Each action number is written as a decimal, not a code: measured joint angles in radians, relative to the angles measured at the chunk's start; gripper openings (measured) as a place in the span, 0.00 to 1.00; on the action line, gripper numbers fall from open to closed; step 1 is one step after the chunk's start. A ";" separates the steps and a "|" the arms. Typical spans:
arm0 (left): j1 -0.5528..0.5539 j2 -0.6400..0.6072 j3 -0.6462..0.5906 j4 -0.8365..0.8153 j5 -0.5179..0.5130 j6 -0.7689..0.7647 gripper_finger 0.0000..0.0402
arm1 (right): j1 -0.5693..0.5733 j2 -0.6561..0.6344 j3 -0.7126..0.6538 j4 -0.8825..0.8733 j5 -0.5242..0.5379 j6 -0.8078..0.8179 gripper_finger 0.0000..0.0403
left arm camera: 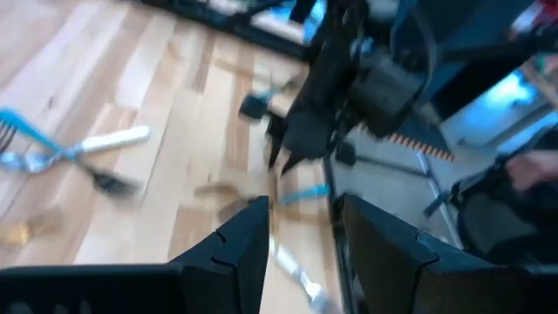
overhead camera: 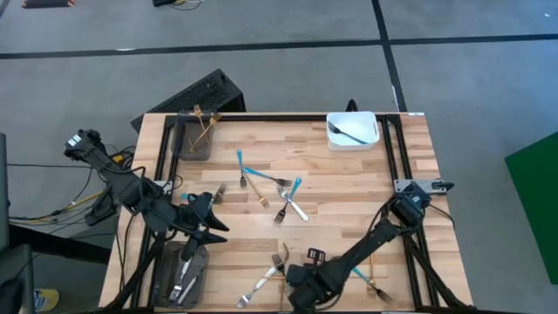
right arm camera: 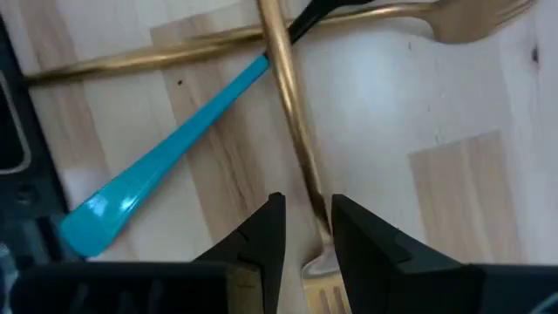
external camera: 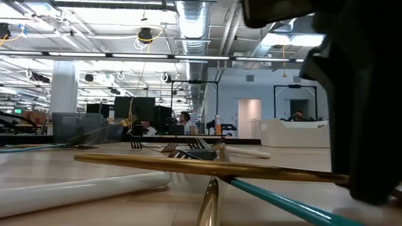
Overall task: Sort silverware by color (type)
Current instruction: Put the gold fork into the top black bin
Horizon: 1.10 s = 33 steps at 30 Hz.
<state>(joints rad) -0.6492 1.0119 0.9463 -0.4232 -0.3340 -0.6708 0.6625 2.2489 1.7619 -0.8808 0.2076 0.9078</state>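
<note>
Holding one dark utensil (overhead camera: 350, 133), white bin (overhead camera: 352, 141); gold forks (overhead camera: 202, 129) in tray (overhead camera: 194, 150).

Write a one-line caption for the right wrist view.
Right end effector open astride a gold fork that crosses a blue handle on the wooden table.

No legible text, labels, brand marks, numbers or signs were found in any view. The table, trays, bin, silverware and arms carried no readable markings. Monitors and fixtures in the room behind the table were too far off to read anything on them.
</note>
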 joint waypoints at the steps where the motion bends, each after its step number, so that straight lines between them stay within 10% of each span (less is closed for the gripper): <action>1: -0.009 0.002 0.000 -0.027 -0.004 -0.010 0.34 | 0.003 0.001 -0.002 -0.004 0.030 -0.010 0.30; 12: -0.059 -0.011 0.000 -0.146 -0.071 -0.103 0.34 | -0.065 -0.002 -0.030 0.021 0.003 -0.113 0.29; 20: -0.059 -0.108 0.000 -0.147 -0.119 -0.142 0.34 | -0.099 -0.003 -0.029 0.030 -0.034 -0.112 0.06; 26: -0.059 -0.165 0.000 -0.148 -0.215 -0.137 0.34 | -0.121 -0.016 -0.030 0.041 -0.068 -0.034 0.05; 33: -0.045 -0.134 0.000 -0.110 -0.356 -0.088 0.34 | -0.142 -0.129 -0.031 0.022 0.065 0.040 0.05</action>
<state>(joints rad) -0.6944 0.8779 0.9463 -0.5329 -0.6895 -0.7589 0.5201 2.1200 1.7313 -0.8591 0.2722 0.9480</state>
